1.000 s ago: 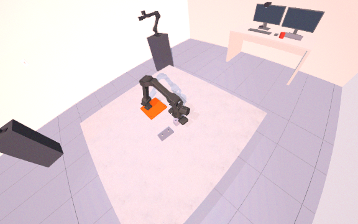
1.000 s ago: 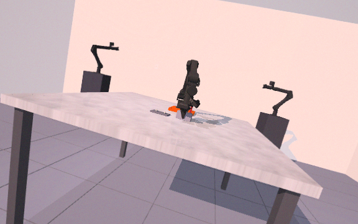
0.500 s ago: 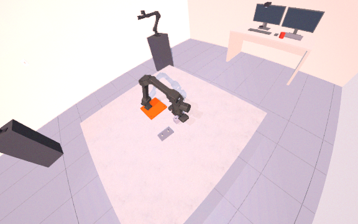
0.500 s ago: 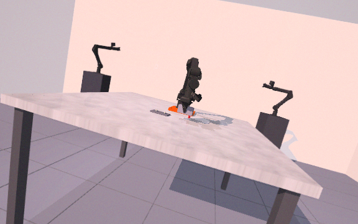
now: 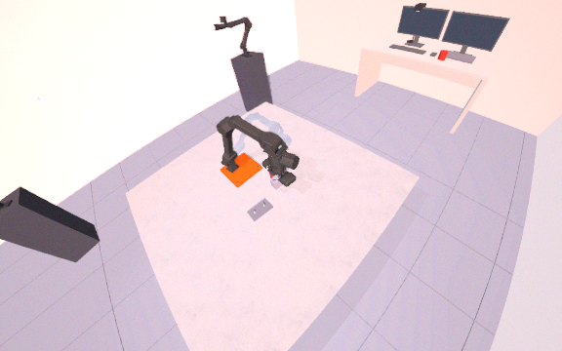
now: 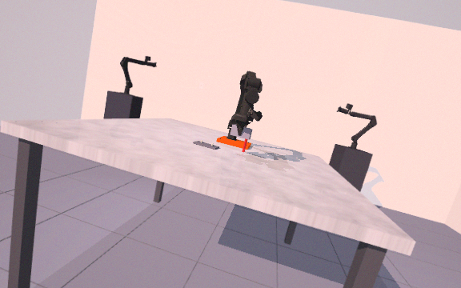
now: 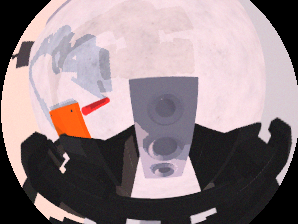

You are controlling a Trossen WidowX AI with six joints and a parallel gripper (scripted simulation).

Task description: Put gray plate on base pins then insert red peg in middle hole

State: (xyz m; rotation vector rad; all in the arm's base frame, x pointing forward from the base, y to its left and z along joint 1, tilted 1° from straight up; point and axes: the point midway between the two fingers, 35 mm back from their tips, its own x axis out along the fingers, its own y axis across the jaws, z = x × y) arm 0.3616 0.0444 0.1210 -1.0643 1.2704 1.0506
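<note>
While the gripper (image 7: pixel 164 163) is clamped on the gray plate (image 7: pixel 164 119), the plate hangs lifted off the table (image 6: pixel 142 160), clear in the exterior view where it sits under the arm (image 6: pixel 247 100) above the surface. Wrist view: plate runs lengthwise away from the camera between the two dark fingers, holes visible along its middle line, near end pinched, far end free. Fingers stand at a middling width, plate filling the gap. Base (image 5: pixel 260 209) lies flat on the table, well apart from the plate, on the near side of the arm in the top view; its two pins show only as tiny dots, too small to detail. In the exterior view the base (image 6: pixel 206 145) is left of the orange mount (image 6: pixel 230 141). Red peg (image 6: pixel 245 146) stands upright on the table just right of the mount, near the plate but not touching it as far as can be told. In the wrist view the peg (image 7: pixel 96 106) shows as a short red bar left of the plate, beside the orange mount. Top view: the peg is mostly hidden under the wrist, only a red speck. Plate not yet on the base, peg untouched.
</note>
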